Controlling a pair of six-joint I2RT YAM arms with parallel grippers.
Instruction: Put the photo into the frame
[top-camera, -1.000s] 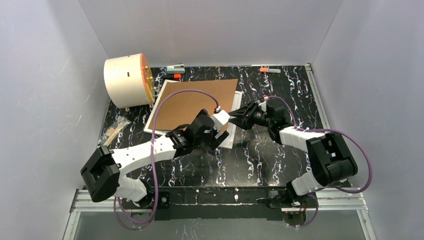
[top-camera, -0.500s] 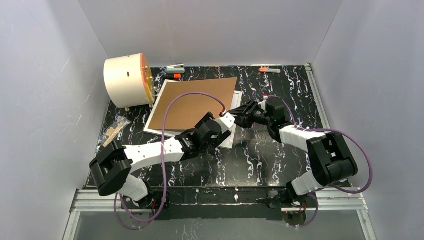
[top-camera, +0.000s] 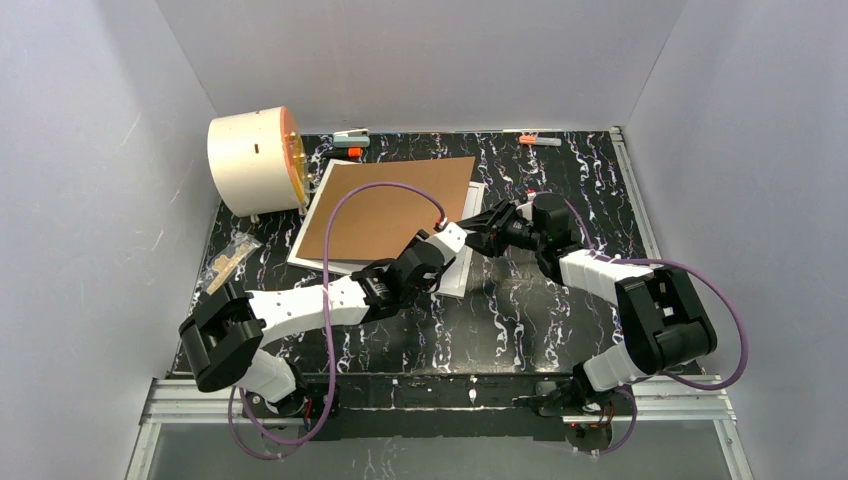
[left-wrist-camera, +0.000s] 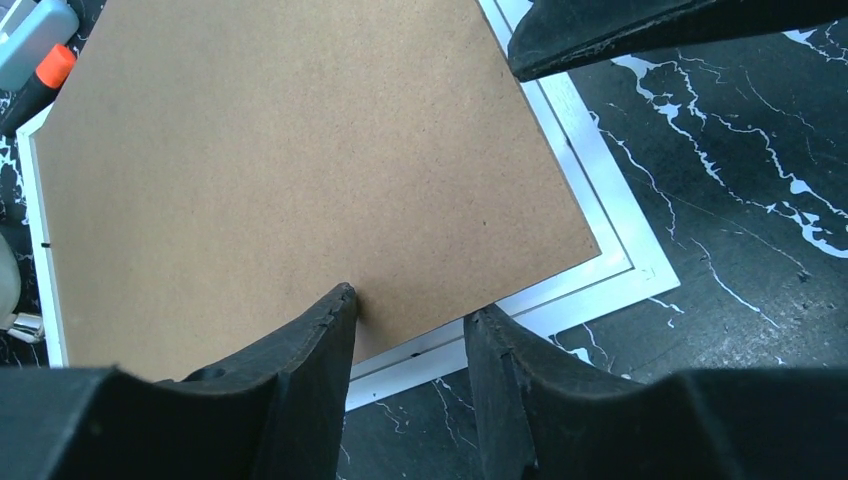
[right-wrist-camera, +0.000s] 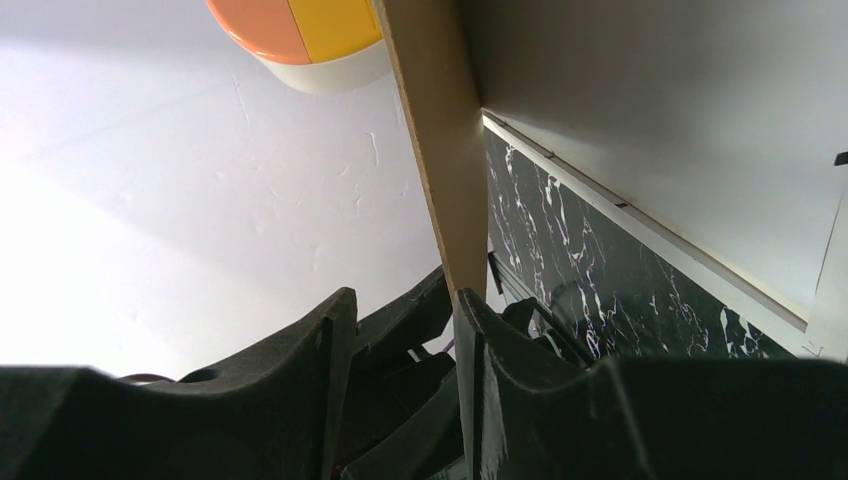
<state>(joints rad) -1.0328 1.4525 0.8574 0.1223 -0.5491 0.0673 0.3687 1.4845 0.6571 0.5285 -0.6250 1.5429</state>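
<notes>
A brown backing board (top-camera: 385, 210) lies askew on the white frame (top-camera: 463, 282), covering most of it. The photo is hidden. My left gripper (top-camera: 432, 262) is at the board's near edge by the near right corner. In the left wrist view its jaws (left-wrist-camera: 412, 305) stand apart, one fingertip (left-wrist-camera: 340, 300) over the board (left-wrist-camera: 300, 160) and the other at its edge above the frame (left-wrist-camera: 620, 250). My right gripper (top-camera: 480, 223) is at the board's right edge. In the right wrist view it (right-wrist-camera: 405, 300) is open, with the board's edge (right-wrist-camera: 440, 150) against one finger (right-wrist-camera: 475, 320).
A cream drum with an orange face (top-camera: 250, 160) stands at the back left, close to the frame's far corner. Markers and clips (top-camera: 350, 140) (top-camera: 540, 140) lie along the back edge. A clear bag (top-camera: 230, 258) lies at the left. White walls enclose the black marbled table (top-camera: 520, 320).
My left arm has shifted right along the board's near edge, and its jaws have narrowed. The right gripper and the board have stayed in place.
</notes>
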